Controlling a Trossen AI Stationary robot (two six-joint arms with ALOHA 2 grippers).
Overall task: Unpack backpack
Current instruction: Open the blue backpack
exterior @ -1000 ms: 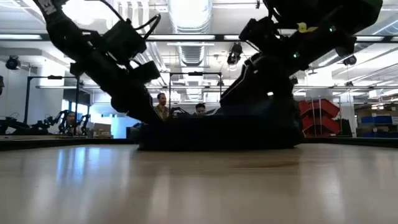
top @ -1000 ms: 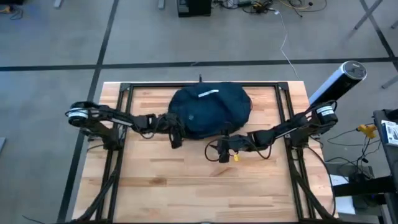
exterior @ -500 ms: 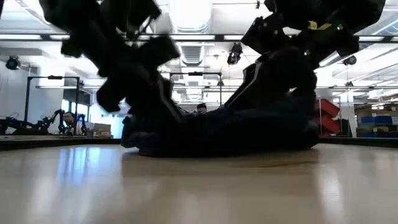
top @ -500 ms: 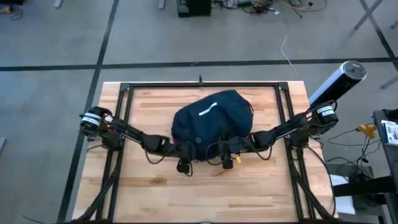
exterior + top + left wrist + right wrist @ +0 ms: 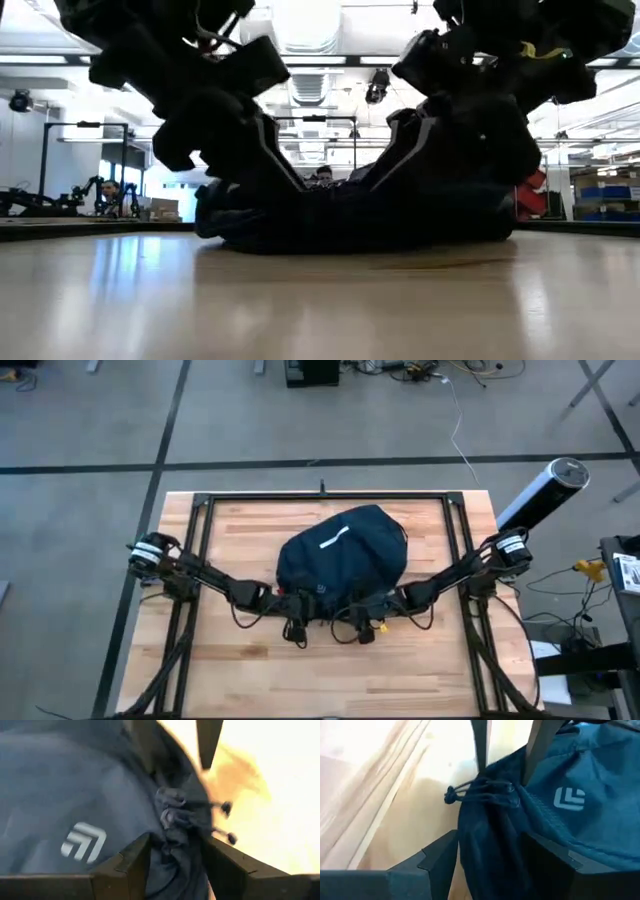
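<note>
Resting on: the backpack (image 5: pixel 343 557) lies at the middle of the wooden surface (image 5: pixel 250 670), a rounded dark navy heap with a short white stripe on top.
Left pincer: the left pincer (image 5: pixel 296 618) sits at the backpack's near edge, toward its left; in the left wrist view its two dark fingers (image 5: pixel 131 866) pinch a bunched fold of navy fabric beside a pale logo.
Right pincer: the right pincer (image 5: pixel 358 622) sits at the same near edge, just right of the left one; in the right wrist view its fingers (image 5: pixel 441 854) stand open around gathered fabric near a knotted drawstring (image 5: pixel 454 793).
Low view: both arms come down onto the dark bag, which lies flat on the surface.
Background: a person (image 5: pixel 322 177) shows behind the backpack, far across the room.
</note>
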